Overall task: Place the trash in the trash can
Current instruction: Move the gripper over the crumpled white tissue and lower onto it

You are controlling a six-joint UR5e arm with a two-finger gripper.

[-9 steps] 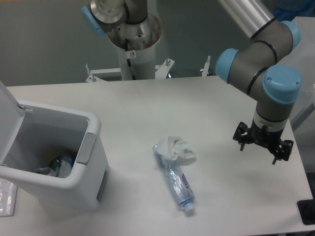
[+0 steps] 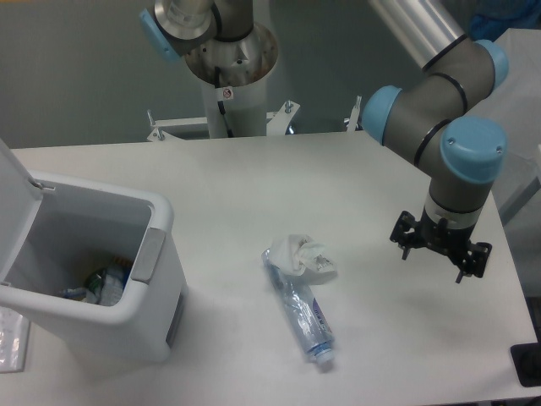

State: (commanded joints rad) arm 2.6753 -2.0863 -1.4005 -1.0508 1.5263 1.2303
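Hovering above the desk (image 2: 254,182) near its right edge, the hand (image 2: 439,248) holds nothing, its fingers spread wide. Well to its left, toward the front edge, the tissue wad (image 2: 306,257) rests against the top end of the crushed bottle (image 2: 301,315). Near the left edge the trash can (image 2: 110,304) stands with its lid open.

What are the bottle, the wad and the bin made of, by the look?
Bottle: thin clear plastic, crushed, see-through, printed label. Wad: soft white tissue or paper, matte and crumpled. Bin: white rigid plastic, probably; smooth, slightly glossy walls.
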